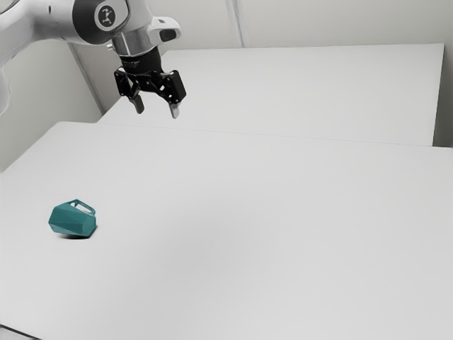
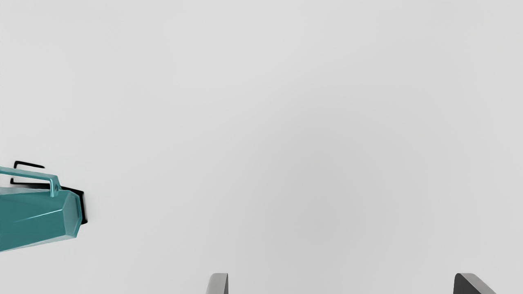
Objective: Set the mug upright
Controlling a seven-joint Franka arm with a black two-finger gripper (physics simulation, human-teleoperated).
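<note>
Lying on its side, one teal mug rests on the one white table that the arm reaches over, toward the exterior view's left. It has a single handle, which juts from the upper side of its faceted body, and a dark shadow sits close against it on the tabletop. Behind the table, from where I stand, there's one more broad white surface.

One robot arm comes in from the exterior view's upper left, and it carries one claw, black, pointing down and up in the air, well apart from the mug. The claw has two fingers, and they stand wide apart, with a broad gap between them. Nothing is held in that gap, and neither finger touches anything I can see. Seen from the hand, the mug lies well off to one side of the pair, outside the gap, one end of it facing toward the fingers' side and the rest running out past the wrist view's edge.
</note>
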